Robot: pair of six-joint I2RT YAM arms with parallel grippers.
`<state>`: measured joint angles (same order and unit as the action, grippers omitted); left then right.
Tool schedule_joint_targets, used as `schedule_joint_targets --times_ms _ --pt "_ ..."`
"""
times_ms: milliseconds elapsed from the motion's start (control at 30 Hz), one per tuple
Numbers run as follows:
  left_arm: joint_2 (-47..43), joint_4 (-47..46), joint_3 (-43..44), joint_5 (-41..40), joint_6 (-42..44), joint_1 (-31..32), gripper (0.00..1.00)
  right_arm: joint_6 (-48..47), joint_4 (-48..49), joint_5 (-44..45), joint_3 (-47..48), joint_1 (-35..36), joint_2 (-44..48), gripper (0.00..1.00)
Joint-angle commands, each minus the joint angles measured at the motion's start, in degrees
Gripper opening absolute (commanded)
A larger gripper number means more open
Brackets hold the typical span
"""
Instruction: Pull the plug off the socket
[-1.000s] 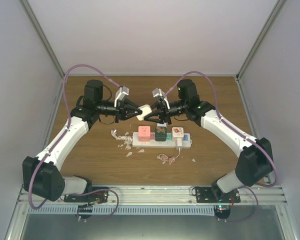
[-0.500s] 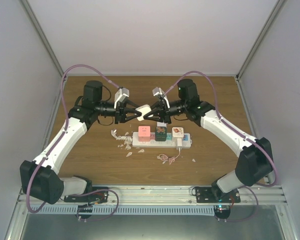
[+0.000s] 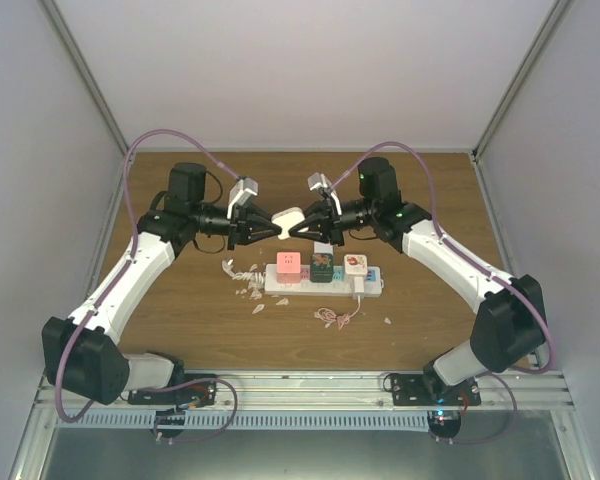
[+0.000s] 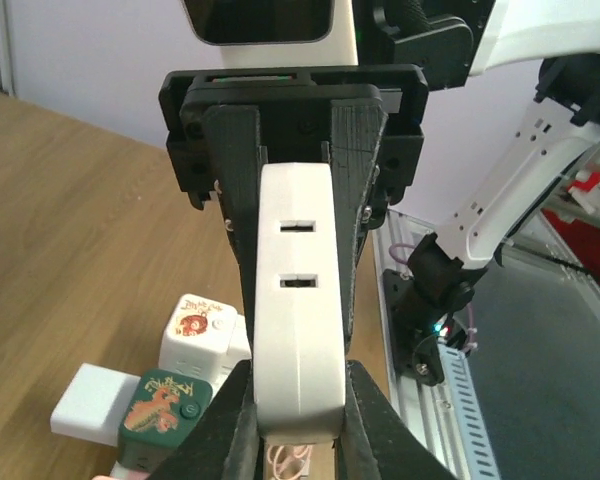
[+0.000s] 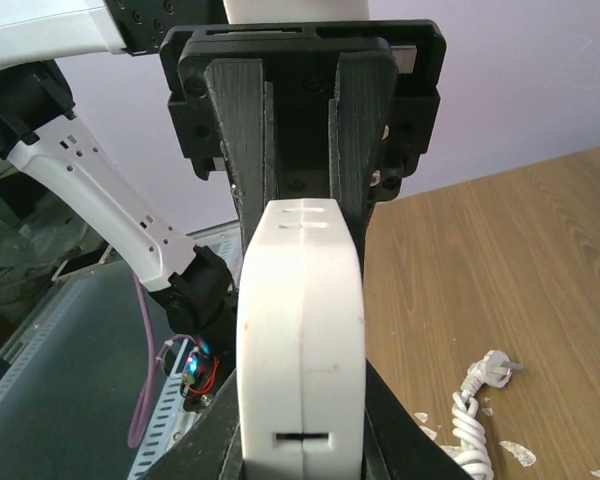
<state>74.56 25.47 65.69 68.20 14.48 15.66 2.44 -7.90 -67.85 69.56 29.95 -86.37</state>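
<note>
Down on the brown wooden desk [image 3: 180, 330] lies the socket [image 3: 310, 287], a long white strip set crosswise near the middle, between the two arms and nearer their bases than the fingers are. Its row of pastel faces shows blue at the right end. Three small blocks sit plugged into it: a pink plug [image 3: 288, 263] to the left, a dark green plug [image 3: 322, 267] in the middle and a cream plug [image 3: 355, 263] with a red picture to the right. A bunched white cord [image 3: 238, 270] lies at the strip's left end, a thin pinkish cable [image 3: 332, 317] is tangled just in front, and pale scraps [image 3: 258, 308] dot the wood nearby. Above and behind the strip, clear of the desk, hangs a white plug [image 3: 290, 217]: a rounded oblong body with narrow slots in its faces. The left fingers [image 4: 220, 445] are clamped on one end of it and the right fingers [image 5: 405, 455] on the other, the two arms meeting tip to tip across it. Purple cables loop along both white arms. Plain pale walls close in the back and both sides, with grey metal posts running up the corners, and a metal rail [image 3: 300, 385] carrying the arm bases crosses the near edge.
</note>
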Motion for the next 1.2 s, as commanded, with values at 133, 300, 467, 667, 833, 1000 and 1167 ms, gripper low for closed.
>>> schedule_joint_targets --times_ms 133,300,467,667,833,1000,1167 --pt "1.6 -5.5 0.1 1.0 -3.2 -3.7 0.0 -5.0 -2.8 0.2 0.6 -0.6 0.3 0.44" --pt "4.3 -6.1 -1.4 2.7 -4.1 -10.5 0.0 -11.5 -6.3 6.2 0.7 -3.0 1.1 0.82" --pt "8.8 -3.5 -1.7 -0.7 -2.2 -16.9 0.0 -18.8 -8.7 12.6 -1.1 -4.7 1.8 0.9" --pt "16.5 -2.1 -1.1 -7.9 -2.4 -24.6 0.0 -26.0 -10.6 19.4 -4.9 -6.2 5.2 0.96" --pt "27.7 1.5 5.1 -10.7 -0.9 -30.2 0.0 -30.1 -11.3 22.5 -8.2 -6.3 6.3 0.98" --pt "37.9 1.9 11.9 -12.7 -2.3 -34.9 0.0 -32.4 -10.3 24.6 -10.9 -6.3 7.4 0.98" --pt "44.8 0.9 17.3 -14.8 -4.0 -37.5 0.0 -31.2 -9.6 23.5 -11.4 -6.3 8.2 0.99"
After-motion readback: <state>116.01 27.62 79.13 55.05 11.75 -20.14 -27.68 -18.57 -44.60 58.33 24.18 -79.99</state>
